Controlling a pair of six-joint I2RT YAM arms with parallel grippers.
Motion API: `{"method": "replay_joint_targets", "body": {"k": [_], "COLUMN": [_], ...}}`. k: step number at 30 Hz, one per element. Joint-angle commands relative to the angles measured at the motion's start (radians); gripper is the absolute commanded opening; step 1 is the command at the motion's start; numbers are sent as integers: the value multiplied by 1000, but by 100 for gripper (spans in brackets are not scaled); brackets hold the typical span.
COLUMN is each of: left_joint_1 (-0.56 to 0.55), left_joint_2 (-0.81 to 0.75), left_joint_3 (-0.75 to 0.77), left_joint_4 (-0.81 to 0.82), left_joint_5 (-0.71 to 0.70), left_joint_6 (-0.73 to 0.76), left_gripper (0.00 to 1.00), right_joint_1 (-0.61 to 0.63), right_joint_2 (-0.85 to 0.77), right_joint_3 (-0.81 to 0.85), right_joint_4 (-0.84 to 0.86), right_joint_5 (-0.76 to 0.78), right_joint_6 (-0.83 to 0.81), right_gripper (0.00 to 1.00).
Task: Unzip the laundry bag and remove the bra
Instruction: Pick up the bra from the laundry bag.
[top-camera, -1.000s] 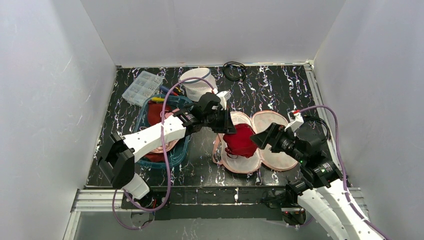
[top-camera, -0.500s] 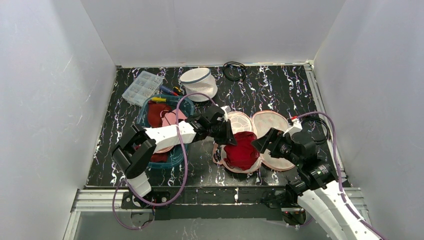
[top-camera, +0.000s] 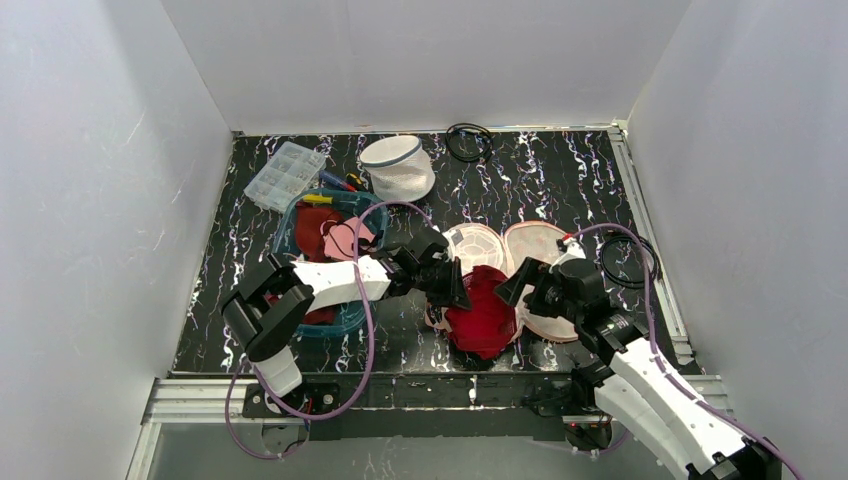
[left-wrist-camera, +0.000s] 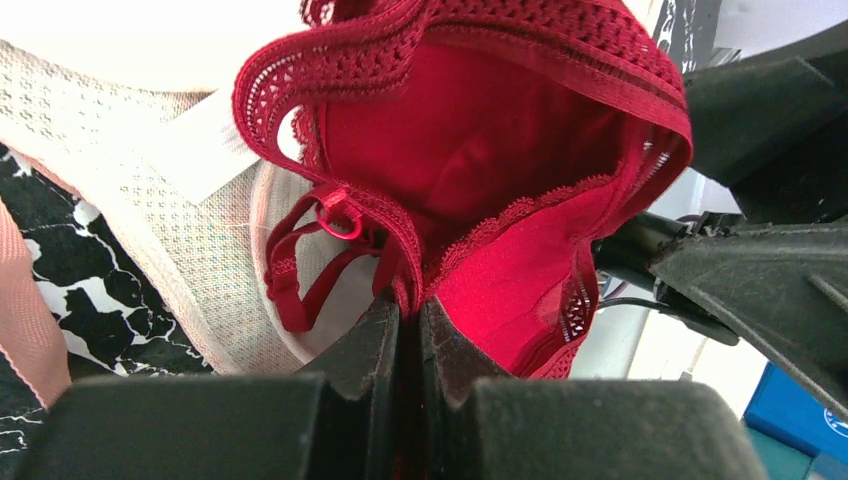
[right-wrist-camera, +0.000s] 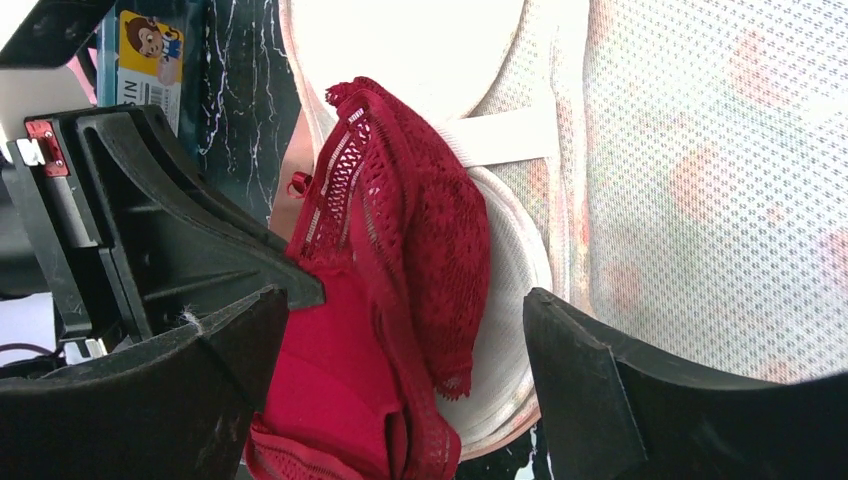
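Left hand (left-wrist-camera: 408, 318) pinches bra (left-wrist-camera: 480, 170), right hand (right-wrist-camera: 405, 300) gapes; laundry bag (top-camera: 545, 245) splayed flat, left-to-right.

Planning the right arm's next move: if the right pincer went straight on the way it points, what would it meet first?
Most likely the red bra, framed between the open jaws of the right pincer and pinched by the left pincer. The open mesh bag lies behind it; depth is unclear.

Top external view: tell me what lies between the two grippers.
The red bra, pinched by the left gripper, facing the open right gripper; the top view shows it.
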Motion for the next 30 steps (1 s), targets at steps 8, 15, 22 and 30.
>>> {"method": "replay_joint_targets", "body": {"k": [8, 15, 22, 30], "left_joint_1": [-5, -4, -5, 17], "left_joint_2": [-131, -146, -39, 79], "left_joint_3": [71, 115, 198, 264], "left_joint_4": [-63, -17, -3, 22], "left_joint_5": [-94, -131, -169, -178], "left_joint_6": [195, 350, 465, 519], "left_gripper": [0, 0, 0, 0], "right_joint_1": [-3, -4, -4, -3], "right_joint_2": [-111, -198, -220, -259], "right_joint_3": [-68, -41, -45, -86], "right_joint_4": [151, 96, 65, 49], "right_joint_5": [-35, 4, 17, 27], "right_joint_6": [-5, 15, 20, 46], "right_gripper": [96, 97, 97, 97]}}
